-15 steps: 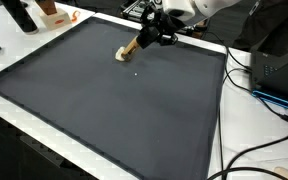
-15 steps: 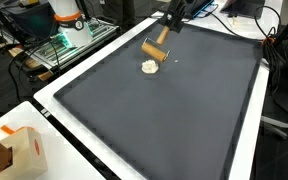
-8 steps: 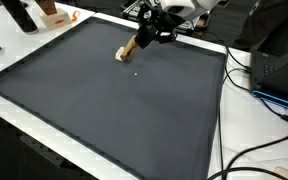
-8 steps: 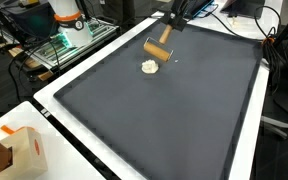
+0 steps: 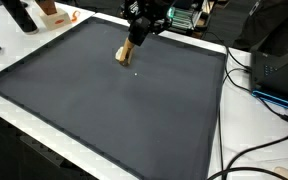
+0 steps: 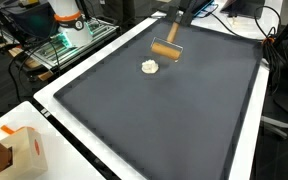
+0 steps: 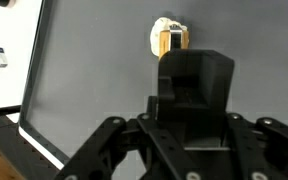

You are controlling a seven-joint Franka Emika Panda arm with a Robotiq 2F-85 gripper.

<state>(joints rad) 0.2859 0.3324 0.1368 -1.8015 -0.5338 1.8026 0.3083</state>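
Now the gripper (image 5: 137, 38) stood more upright over the far part of the black mat (image 5: 104, 110), its fingers holding a wooden roller by its handle. A second before, it had leaned in from the side with the arm's white casing showing behind it. That casing had since passed out of the top of the exterior view, and only the dark gripper body remained above the mat.

In an exterior view the gripper (image 6: 171, 38) held the wooden roller (image 6: 165, 50) roughly level just above the mat. The roller had shifted slightly sideways and away from the small white lump (image 6: 150, 67). The lump had not moved: it lay on the mat just beside the roller, and whether the two touched could not be told.

The wrist view looked down past the gripper (image 7: 176, 58) to the end of the wooden roller (image 7: 170, 42), with the small white lump (image 7: 164, 24) showing pale just beyond it.

Around the mat, the white desk (image 5: 236, 130) carried loose cables (image 5: 274, 100), and a cardboard box (image 6: 24, 150) stood near one corner, as before.
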